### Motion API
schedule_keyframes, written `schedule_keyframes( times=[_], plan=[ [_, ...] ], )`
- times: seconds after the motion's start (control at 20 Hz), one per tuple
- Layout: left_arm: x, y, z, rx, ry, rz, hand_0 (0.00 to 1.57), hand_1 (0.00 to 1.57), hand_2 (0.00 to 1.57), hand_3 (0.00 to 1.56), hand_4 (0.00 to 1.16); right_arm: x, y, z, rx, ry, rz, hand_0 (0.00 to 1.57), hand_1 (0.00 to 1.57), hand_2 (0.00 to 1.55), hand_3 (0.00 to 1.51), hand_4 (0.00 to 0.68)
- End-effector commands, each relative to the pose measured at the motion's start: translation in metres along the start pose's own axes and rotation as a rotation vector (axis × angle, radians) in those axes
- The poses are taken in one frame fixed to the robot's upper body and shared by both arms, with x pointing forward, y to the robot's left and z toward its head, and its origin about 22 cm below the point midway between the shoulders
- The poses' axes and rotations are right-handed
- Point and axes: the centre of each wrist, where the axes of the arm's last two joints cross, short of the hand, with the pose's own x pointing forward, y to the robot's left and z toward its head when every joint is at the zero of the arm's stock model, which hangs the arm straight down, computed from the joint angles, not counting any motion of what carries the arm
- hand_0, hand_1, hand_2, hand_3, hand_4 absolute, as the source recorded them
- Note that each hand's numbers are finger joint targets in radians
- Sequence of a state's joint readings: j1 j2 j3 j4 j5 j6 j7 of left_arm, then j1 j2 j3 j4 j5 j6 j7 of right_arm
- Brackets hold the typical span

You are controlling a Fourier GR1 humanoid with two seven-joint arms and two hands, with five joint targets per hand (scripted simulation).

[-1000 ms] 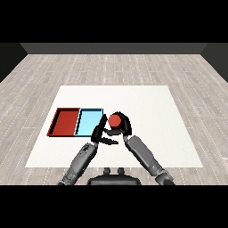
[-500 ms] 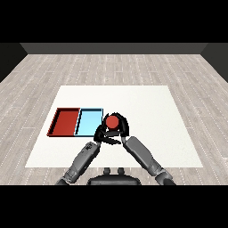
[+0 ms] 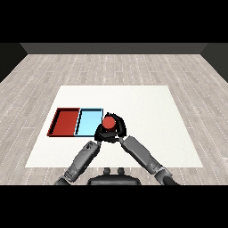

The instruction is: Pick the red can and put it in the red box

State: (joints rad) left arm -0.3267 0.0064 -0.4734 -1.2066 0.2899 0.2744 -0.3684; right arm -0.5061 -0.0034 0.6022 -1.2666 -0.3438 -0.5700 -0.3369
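The red can [image 3: 108, 122] is held by my right hand [image 3: 118, 128], whose fingers curl round it, just right of the light blue tray [image 3: 89, 122]. The can hangs near that tray's right edge. My left hand [image 3: 100, 132] sits close below and left of the can, partly hidden by it; I cannot see how its fingers stand. The red tray [image 3: 66, 122] lies further left, beside the blue one, with nothing in it.
The two trays lie side by side on the left half of the white table [image 3: 147, 107]. Both forearms come in from the bottom edge and meet near the can. Grey wooden floor surrounds the table.
My right hand has carried the red can leftward, from right of the blue tray to that tray's right edge. The left hand stays close under it.
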Motion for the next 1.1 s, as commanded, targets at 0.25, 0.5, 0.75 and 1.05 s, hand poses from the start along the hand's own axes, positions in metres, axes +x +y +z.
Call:
schedule_keyframes(
  times=[0.25,0.5,0.75,1.05],
  plan=[
    [-0.005,0.009,-0.018,0.209,0.071,-0.054,1.57,1.57,1.56,1.49,0.99,0.002,0.009,0.002,0.007,-0.003,0.009,1.48,1.48,1.45,1.37,0.632],
    [0.007,-0.006,-0.028,0.255,0.100,-0.120,1.52,1.52,1.49,1.40,0.86,-0.001,0.001,0.003,0.010,-0.004,-0.012,1.55,1.55,1.46,1.38,0.605],
    [0.014,-0.014,-0.013,0.296,0.027,-0.127,1.57,1.57,1.51,1.40,1.02,0.000,0.015,0.009,0.015,0.006,-0.025,1.45,1.45,1.44,1.38,0.615],
    [-0.005,-0.011,-0.008,0.316,0.021,-0.148,1.57,1.57,1.53,1.44,1.08,0.006,0.020,0.006,0.011,0.016,-0.101,1.32,1.32,1.32,1.25,0.123]
  ],
)
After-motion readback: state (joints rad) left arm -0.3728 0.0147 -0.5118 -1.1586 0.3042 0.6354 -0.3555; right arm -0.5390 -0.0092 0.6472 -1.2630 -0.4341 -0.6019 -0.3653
